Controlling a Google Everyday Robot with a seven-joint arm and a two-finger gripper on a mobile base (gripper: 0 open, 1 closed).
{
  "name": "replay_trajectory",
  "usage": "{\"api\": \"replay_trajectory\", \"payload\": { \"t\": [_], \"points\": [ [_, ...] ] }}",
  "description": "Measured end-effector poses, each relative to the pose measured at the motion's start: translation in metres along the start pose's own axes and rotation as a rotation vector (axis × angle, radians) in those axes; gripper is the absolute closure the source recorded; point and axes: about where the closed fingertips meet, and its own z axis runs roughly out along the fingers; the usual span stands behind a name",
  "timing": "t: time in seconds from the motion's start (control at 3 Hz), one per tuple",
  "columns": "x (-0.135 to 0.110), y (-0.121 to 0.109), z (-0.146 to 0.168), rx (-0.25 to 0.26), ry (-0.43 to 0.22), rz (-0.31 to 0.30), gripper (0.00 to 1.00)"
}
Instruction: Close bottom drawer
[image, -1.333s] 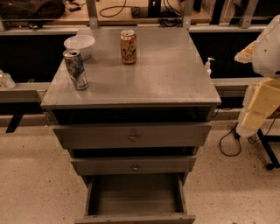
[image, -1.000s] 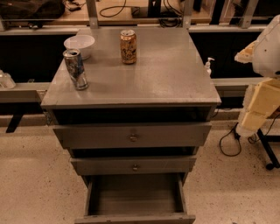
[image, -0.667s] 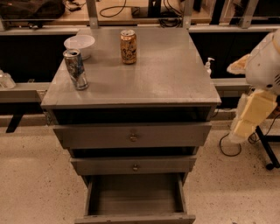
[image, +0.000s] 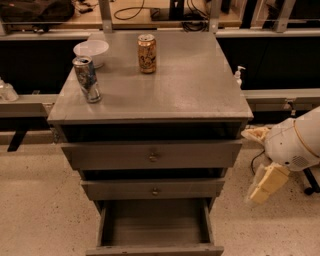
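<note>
The grey cabinet (image: 190, 95) has three drawers. The bottom drawer (image: 155, 249), the narrowest, with a plain low front, is pulled out towards me, and its shallow box (image: 154, 222) is empty. The two drawers above it, the top one (image: 152, 155) and the middle one (image: 152, 190), have brass knobs and stand slightly ajar. My gripper (image: 267, 182), a cream part under the white arm (image: 295, 145), hangs low to the right of the cabinet, level with the middle drawer and apart from it.
On the cabinet top stand a silver-blue can (image: 87, 79), an orange can (image: 147, 53) and a white bowl (image: 91, 51). A small pump bottle (image: 238, 76) sits on the ledge at the right. A cable (image: 252, 162) lies on the speckled floor at the right.
The arm has come down, from beside the cabinet top to level with the lower drawers. The drawers and the cans have not moved.
</note>
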Motion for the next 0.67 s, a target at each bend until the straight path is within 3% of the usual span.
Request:
{"api": "replay_trajectory", "payload": {
  "t": [0.33,0.67],
  "points": [
    [0.0,0.0,0.0,0.0,0.0,0.0,0.0],
    [0.017,-0.004,0.028,-0.062,-0.085,0.025,0.0]
  ]
}}
